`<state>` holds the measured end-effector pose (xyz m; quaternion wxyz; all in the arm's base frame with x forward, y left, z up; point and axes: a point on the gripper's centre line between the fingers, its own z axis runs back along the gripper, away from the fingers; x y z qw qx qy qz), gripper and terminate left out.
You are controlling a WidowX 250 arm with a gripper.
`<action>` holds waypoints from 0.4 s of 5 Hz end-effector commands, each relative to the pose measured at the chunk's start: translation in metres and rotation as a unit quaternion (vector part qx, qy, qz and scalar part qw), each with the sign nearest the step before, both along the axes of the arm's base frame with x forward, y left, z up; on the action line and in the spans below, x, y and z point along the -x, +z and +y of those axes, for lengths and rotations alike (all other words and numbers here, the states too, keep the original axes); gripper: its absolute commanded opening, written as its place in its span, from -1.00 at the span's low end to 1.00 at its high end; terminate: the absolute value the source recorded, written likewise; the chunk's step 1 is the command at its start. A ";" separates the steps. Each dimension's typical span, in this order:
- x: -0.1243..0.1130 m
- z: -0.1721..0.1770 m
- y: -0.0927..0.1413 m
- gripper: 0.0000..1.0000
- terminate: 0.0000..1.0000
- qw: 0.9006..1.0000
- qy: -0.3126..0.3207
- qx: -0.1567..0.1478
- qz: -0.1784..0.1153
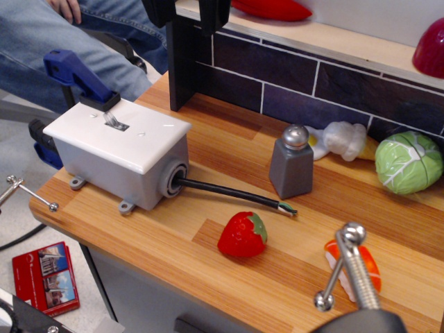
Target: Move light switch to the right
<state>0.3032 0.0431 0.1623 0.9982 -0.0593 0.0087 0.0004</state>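
Note:
The light switch (116,122) is a small silvery toggle lever on a white faceplate (118,135). The faceplate tops a grey box (114,173) at the counter's left end, and a black cable (229,194) runs out of the box to the right. The lever leans toward the back left. My gripper (187,28) shows only as two black fingers at the top edge, mostly cut off. They stand apart and hold nothing, high above and behind the box.
A blue clamp (76,73) holds the box to the counter. A dark post (184,69) stands behind it. A grey salt shaker (293,163), strawberry (243,236), cabbage (408,163), sushi piece (350,267) and metal clamp screw (354,267) are to the right.

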 end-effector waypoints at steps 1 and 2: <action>0.000 0.000 0.000 1.00 -1.00 1.000 0.000 0.000 0.000; 0.014 0.015 -0.003 1.00 -1.00 1.000 -0.015 -0.008 -0.010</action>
